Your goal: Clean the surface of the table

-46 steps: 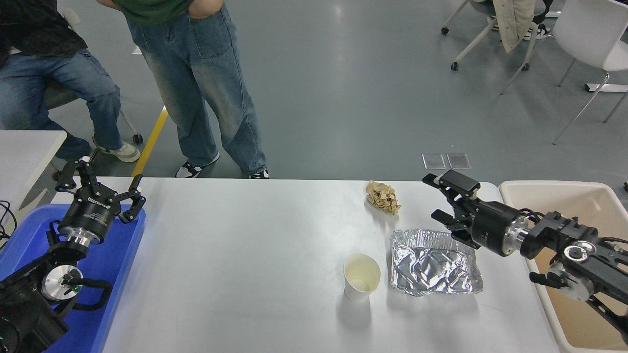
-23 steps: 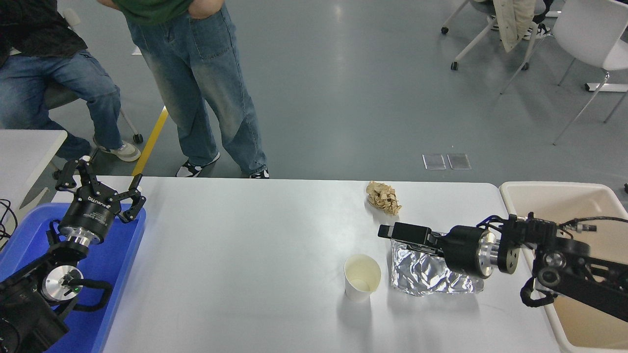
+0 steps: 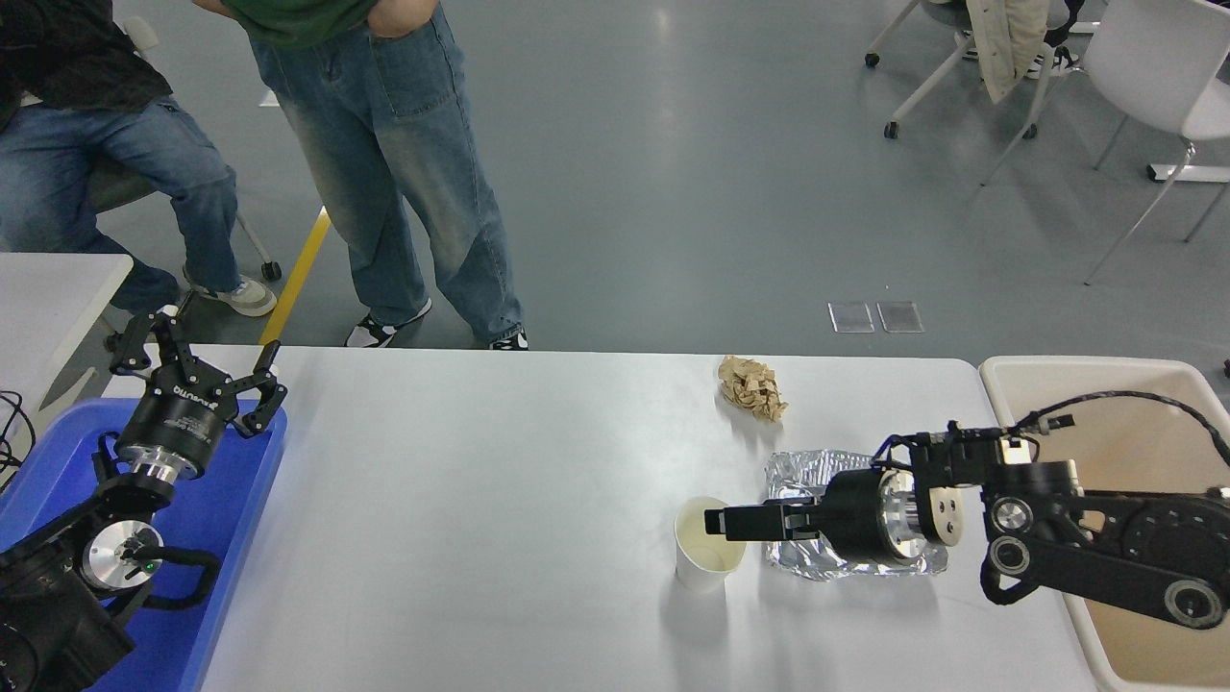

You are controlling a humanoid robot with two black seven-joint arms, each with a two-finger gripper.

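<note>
White and still strewn with a paper cup (image 3: 709, 556), foil tray (image 3: 846, 524) and crumpled napkin (image 3: 752, 385), the table surface (image 3: 480, 529) awaits clearing as the right gripper (image 3: 716, 522), fingers' spread unclear, reaches the cup's rim, needing a firm grasp before the bin (image 3: 1105, 384); left gripper (image 3: 197, 370) parked, splayed.

The wide, matte white rectangular surface (image 3: 480, 500) with rounded corners carried three things on its right half. A crumpled brown paper wad (image 3: 752, 386) lay near the far edge. Closer in, a white paper cup (image 3: 708, 557) stood upright with its mouth open, and just beside it on the right a crinkled silver foil tray (image 3: 817, 476) lay flat, partly hidden.
</note>
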